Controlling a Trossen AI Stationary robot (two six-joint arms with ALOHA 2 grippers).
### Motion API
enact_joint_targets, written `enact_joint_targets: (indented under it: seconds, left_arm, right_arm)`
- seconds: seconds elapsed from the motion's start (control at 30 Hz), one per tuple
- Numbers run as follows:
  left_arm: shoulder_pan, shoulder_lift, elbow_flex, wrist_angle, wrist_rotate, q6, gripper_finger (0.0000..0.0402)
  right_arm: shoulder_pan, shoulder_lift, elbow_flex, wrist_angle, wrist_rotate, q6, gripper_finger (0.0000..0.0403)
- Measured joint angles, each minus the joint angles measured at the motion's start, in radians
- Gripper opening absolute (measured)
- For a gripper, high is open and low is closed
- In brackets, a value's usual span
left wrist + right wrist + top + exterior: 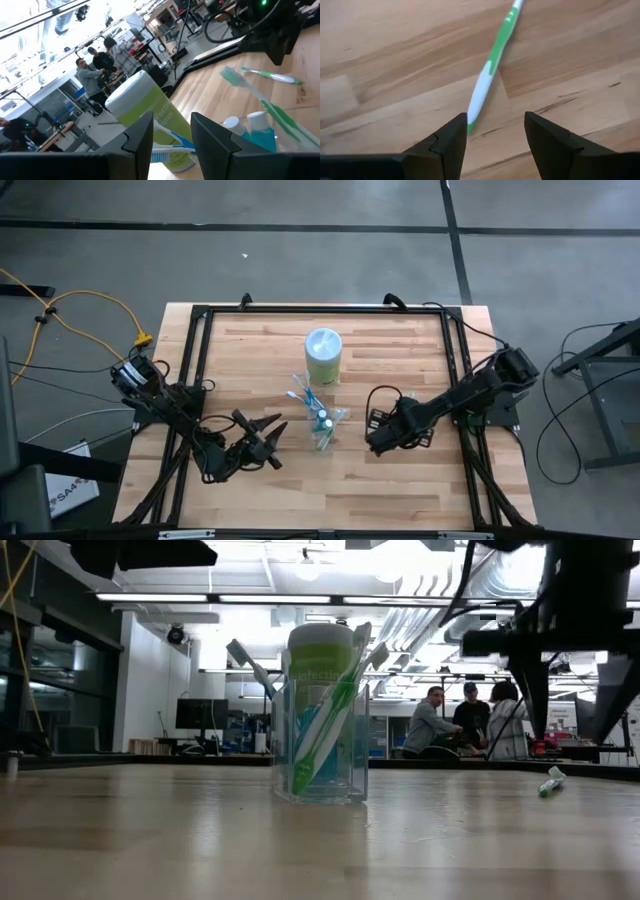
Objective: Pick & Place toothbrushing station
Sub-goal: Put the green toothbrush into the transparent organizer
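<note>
A small clear tumbler stands upright at mid-table on its base. It holds blue-and-white and green-and-white toothbrushes and two small blue bottles. One green-and-white toothbrush lies flat on the wood to the tumbler's right. My right gripper hangs open above it, pointing down, with its fingers on either side of the handle's white end and apart from it. My left gripper is open and level to the left of the tumbler, with nothing between its fingers.
A green-and-white lidded canister stands just behind the tumbler toward the far edge. A black frame runs around the table's edges. Bare wood lies along the near side. People are in the room beyond the table.
</note>
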Motion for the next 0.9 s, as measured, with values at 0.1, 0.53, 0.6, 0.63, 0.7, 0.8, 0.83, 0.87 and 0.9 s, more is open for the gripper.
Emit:
enact_joint_targets:
  seconds: [0.1,0.53,0.6,0.63,0.7,0.8,0.83,0.87,0.9]
  left_arm:
    - [-0.008,0.000,0.000,0.000,0.001,0.004,0.0127]
    - [-0.041,0.000,0.000,0.000,0.002,0.007,0.0127]
    - [-0.042,0.000,0.000,0.000,0.000,0.018,0.0127]
    - [-0.042,0.000,0.000,0.000,-0.001,0.030,0.0127]
    - [-0.042,0.000,0.000,-0.001,-0.015,0.050,0.0127]
    - [-0.042,0.000,0.000,-0.001,-0.039,0.077,0.0127]
    - [-0.042,0.000,0.000,-0.002,-0.041,0.080,0.0127]
    - [-0.042,0.000,0.000,-0.002,-0.041,0.080,0.0127]
    - [-0.042,0.000,0.000,-0.001,-0.041,0.079,0.0127]
  right_arm:
    - [0.000,0.029,0.000,0.008,-0.010,0.052,0.0189]
    - [-0.052,0.128,0.000,0.097,-0.015,0.136,0.0189]
    - [-0.072,0.140,0.000,0.092,-0.015,0.130,0.0189]
    - [-0.081,0.147,0.000,0.086,-0.015,0.127,0.0189]
    - [-0.101,0.156,0.000,0.070,-0.016,0.113,0.0189]
    - [-0.128,0.157,0.000,0.049,-0.016,0.100,0.0189]
    - [-0.137,0.157,0.000,0.045,-0.015,0.098,0.0189]
    - [-0.145,0.157,0.000,0.044,-0.013,0.091,0.0189]
    - [-0.153,0.157,0.000,0.044,-0.009,0.080,0.0189]
